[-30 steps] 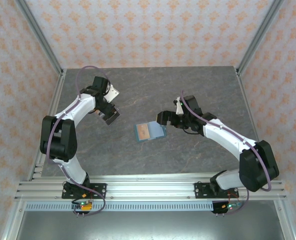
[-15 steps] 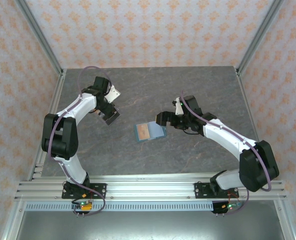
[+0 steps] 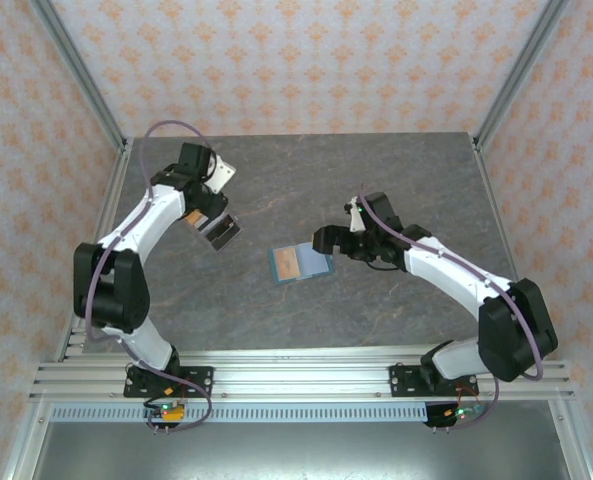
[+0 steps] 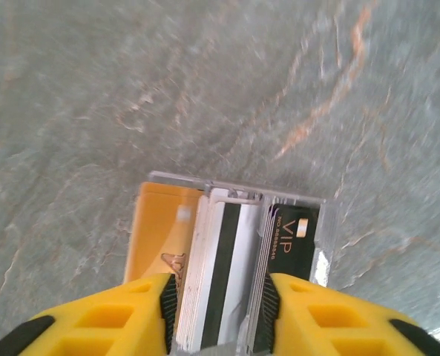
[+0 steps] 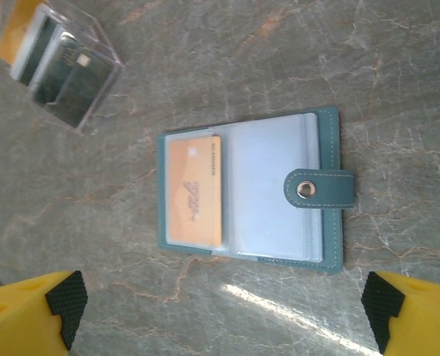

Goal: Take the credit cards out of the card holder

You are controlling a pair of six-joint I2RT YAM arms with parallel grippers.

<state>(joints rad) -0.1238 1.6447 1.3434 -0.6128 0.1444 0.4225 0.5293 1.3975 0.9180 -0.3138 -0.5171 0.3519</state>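
Credit cards sit in two places. One orange card point(image 5: 194, 191) lies in the left clear pocket of the teal card holder point(image 5: 249, 193). The rest stand on edge in a clear plastic box point(image 5: 64, 67). The card holder lies open and flat near the middle of the grey, stone-veined table point(image 3: 396, 180), and its snap tab point(image 5: 320, 189) is folded over the right-hand edge. Its other clear pockets look bare from the right wrist view.

The box rests on the table to the left of the card holder and well apart from it. The left wrist view shows an orange card point(image 4: 156, 230) inside it, then a white card with a black stripe point(image 4: 223, 252), then a dark card marked VIP point(image 4: 294, 237).

The left gripper point(image 4: 220, 297) is over the box. Its yellow fingers point(image 4: 130, 311) stand partly open above the card stack, clear of it.

The right gripper point(image 5: 223, 311) hangs above the right-hand end of the card holder, touching nothing. Its jaws are spread wide, with the black pads point(image 5: 64, 304) at the two bottom corners of its own view.

Walls papered in pale pink with an orange floral print point(image 3: 296, 60) enclose the table on three sides. Slanted aluminium posts point(image 3: 76, 70) stand at the back corners. An aluminium rail point(image 3: 296, 375) runs along the near edge and carries both arm bases.
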